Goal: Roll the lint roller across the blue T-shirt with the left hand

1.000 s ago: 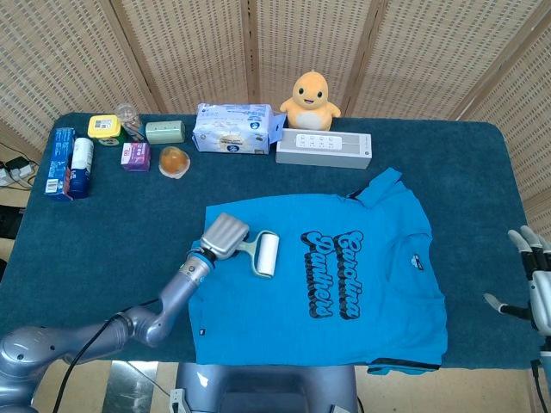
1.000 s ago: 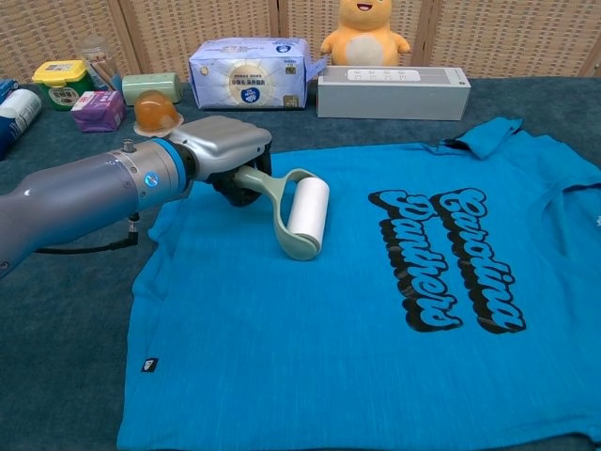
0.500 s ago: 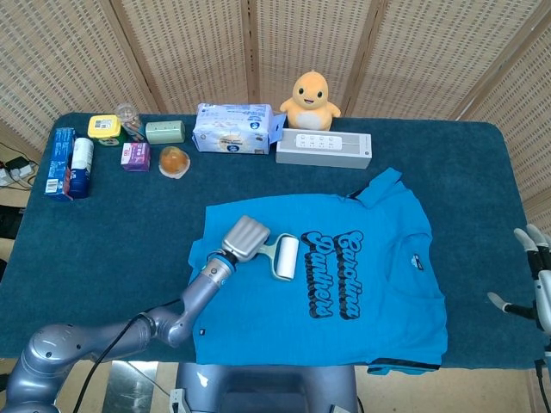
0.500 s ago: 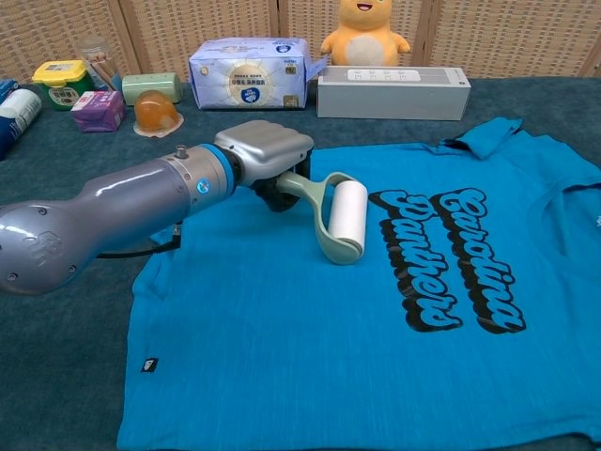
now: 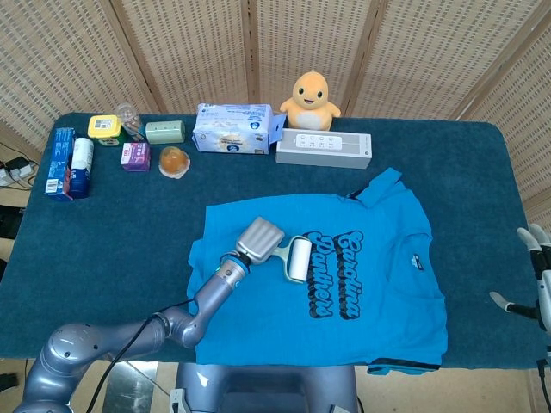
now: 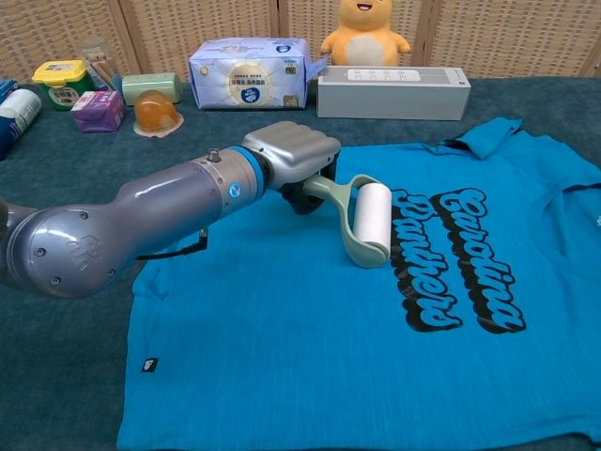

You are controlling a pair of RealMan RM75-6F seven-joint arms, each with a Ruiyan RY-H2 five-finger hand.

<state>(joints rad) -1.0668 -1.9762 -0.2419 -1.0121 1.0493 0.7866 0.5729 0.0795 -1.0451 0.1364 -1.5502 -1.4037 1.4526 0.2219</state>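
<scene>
A blue T-shirt (image 5: pixel 370 297) (image 6: pixel 282 348) with black lettering lies flat on the dark table. My left hand (image 5: pixel 259 238) (image 6: pixel 293 155) grips the pale green handle of the lint roller (image 5: pixel 297 259) (image 6: pixel 369 223). Its white roll rests on the shirt at the left edge of the lettering. My right hand (image 5: pixel 538 280) hangs at the far right edge of the head view, off the table, fingers apart and holding nothing; the chest view does not show it.
Along the table's back stand a tissue pack (image 5: pixel 232 128), a yellow duck toy (image 5: pixel 311 98), a grey power strip box, an orange jelly cup (image 5: pixel 174 161), a purple box (image 5: pixel 135 156) and blue tubes (image 5: pixel 69 162).
My left hand has pushed the lint roller to the right across the shirt, from its left part to the edge of the lettering. The right hand has hardly moved.
</scene>
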